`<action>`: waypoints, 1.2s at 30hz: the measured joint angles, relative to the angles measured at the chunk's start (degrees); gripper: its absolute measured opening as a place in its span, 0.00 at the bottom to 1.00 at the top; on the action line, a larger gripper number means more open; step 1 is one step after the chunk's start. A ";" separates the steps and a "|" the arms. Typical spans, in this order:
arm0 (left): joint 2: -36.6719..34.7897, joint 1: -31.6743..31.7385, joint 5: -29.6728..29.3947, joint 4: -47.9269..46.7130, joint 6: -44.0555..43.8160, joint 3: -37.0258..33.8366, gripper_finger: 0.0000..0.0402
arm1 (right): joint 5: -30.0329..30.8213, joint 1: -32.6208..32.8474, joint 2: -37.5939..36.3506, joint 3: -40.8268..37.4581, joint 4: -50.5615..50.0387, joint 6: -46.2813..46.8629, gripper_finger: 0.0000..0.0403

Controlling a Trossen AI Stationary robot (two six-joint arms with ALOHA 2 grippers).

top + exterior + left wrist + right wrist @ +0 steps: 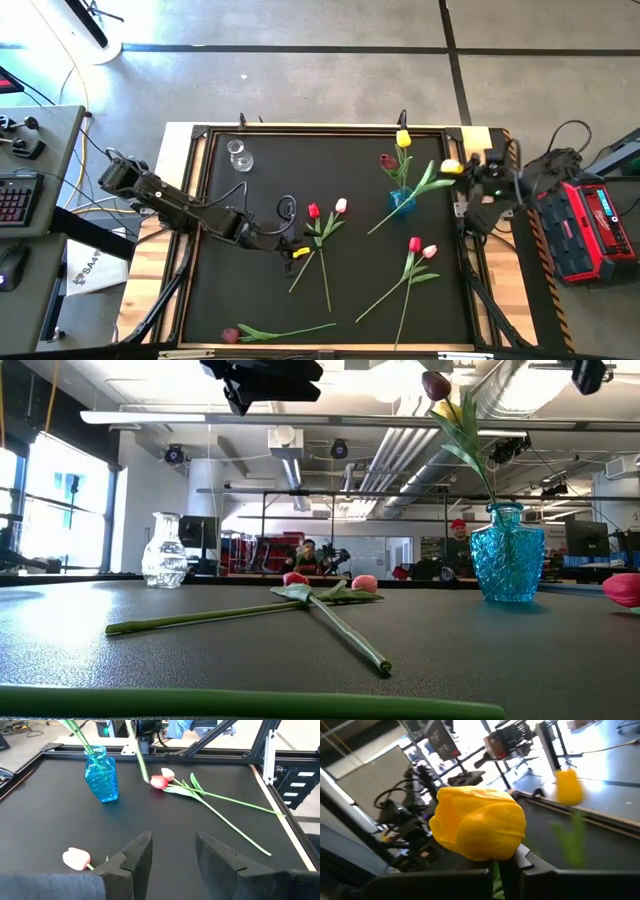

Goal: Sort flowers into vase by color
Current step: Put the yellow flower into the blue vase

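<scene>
- High view: right gripper [470, 172] clamps a yellow tulip [451, 167] by its stem, beside the blue vase [402, 199].
- Left gripper [290, 251], fingers parted and empty, hovers near the red tulip [313, 211].
- Next, I judge: stand the stem in that vase.

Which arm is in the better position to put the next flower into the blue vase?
The right. Its gripper already holds a yellow tulip, close beside the blue vase. The left gripper is open and empty, over the table's middle near the red and pink tulips.
</scene>
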 joint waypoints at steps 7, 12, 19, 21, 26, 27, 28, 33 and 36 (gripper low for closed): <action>0.00 0.08 -0.10 -0.09 0.06 0.00 0.34 | 3.58 0.00 0.20 11.54 -18.00 2.68 0.00; 0.00 0.86 -0.10 -0.08 0.07 0.00 0.34 | 6.12 0.00 2.09 17.53 -23.57 2.21 0.00; 0.04 1.40 -0.12 -0.09 0.01 0.00 0.34 | 7.79 -0.02 2.99 19.54 -29.97 2.68 0.00; 0.04 1.40 -0.12 -0.09 -0.02 0.00 0.34 | 7.87 -0.06 2.99 19.08 -31.19 2.68 0.00; 0.04 1.40 -0.09 -0.09 -0.62 0.00 0.34 | 10.57 -0.22 3.11 18.72 -31.56 2.19 0.00; 0.04 1.40 -0.09 -0.09 -0.94 0.00 0.34 | 10.79 -0.24 3.13 18.87 -31.93 1.90 0.00; 0.04 1.40 -0.09 -0.09 -1.10 0.00 0.34 | 10.64 -0.24 3.17 19.23 -32.34 1.55 0.00; 0.04 1.38 -0.09 -0.11 -1.46 0.00 0.34 | 9.71 -0.24 3.15 20.85 -34.45 1.24 0.00; 0.04 1.38 -0.09 -0.13 -1.45 0.00 0.34 | 9.62 -0.24 3.15 20.89 -35.39 1.31 0.00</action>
